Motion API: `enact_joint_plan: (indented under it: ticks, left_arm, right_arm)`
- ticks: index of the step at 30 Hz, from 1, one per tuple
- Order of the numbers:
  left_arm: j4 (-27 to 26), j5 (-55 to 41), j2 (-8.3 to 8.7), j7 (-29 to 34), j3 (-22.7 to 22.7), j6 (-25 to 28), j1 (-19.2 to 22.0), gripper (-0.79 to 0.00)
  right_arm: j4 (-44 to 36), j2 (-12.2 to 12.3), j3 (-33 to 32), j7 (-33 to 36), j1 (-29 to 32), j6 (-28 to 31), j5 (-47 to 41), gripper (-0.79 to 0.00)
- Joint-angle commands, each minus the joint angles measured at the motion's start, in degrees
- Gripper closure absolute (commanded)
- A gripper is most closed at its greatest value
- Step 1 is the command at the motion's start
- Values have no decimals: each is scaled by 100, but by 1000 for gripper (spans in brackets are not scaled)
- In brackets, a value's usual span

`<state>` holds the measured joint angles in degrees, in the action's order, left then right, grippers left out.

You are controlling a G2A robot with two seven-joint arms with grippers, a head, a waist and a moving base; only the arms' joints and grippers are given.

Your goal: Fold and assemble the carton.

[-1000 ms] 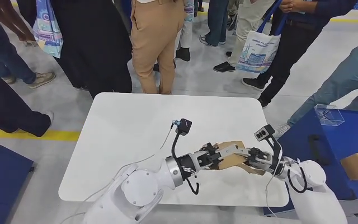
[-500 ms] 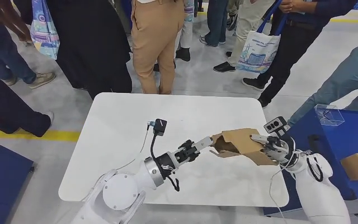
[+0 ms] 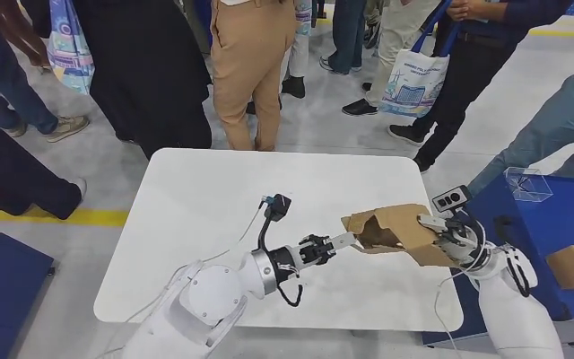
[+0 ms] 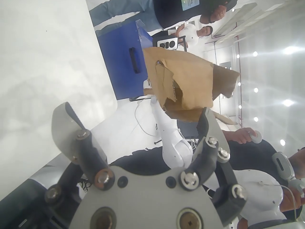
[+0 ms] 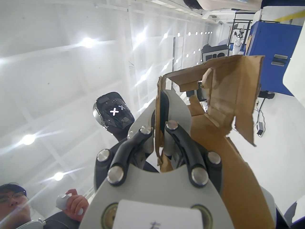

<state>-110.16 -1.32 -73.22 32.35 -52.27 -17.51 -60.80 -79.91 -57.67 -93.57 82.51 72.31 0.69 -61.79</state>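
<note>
Jaws of the right gripper (image 5: 159, 100) clamped one wall of the torn brown carton (image 5: 228, 89), holding it tilted above the right part of the white table (image 3: 224, 224); the left gripper (image 4: 134, 109) hung spread apart just beside the carton's open end.

left arm (image 3: 211, 301): white shell | wrist camera (image 3: 280, 205): black | left tool (image 4: 133, 111): grey fingers (image 4: 69, 120), black links, silver screws

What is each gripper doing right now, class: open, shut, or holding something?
Left gripper: open, holding nothing, one fingertip close to the carton.
Right gripper: shut on a wall of the carton.
</note>
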Motion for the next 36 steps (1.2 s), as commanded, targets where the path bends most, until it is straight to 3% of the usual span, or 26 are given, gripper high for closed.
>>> enact_joint_plan:
  ticks: [1,25,36]
  left_arm:
    - [30,14,-9,24,39,-17,24,-785]
    - [7,79,-80,-124,149,129,-92,-785]
    - [-49,31,-59,-68,-55,117,-237,-785]
  right_arm:
    - [0,-3,-4,-18,5,-7,-31,0]
    - [-207,-27,7,-74,180,114,72,0]
    - [-299,-33,-28,-79,269,150,75,0]
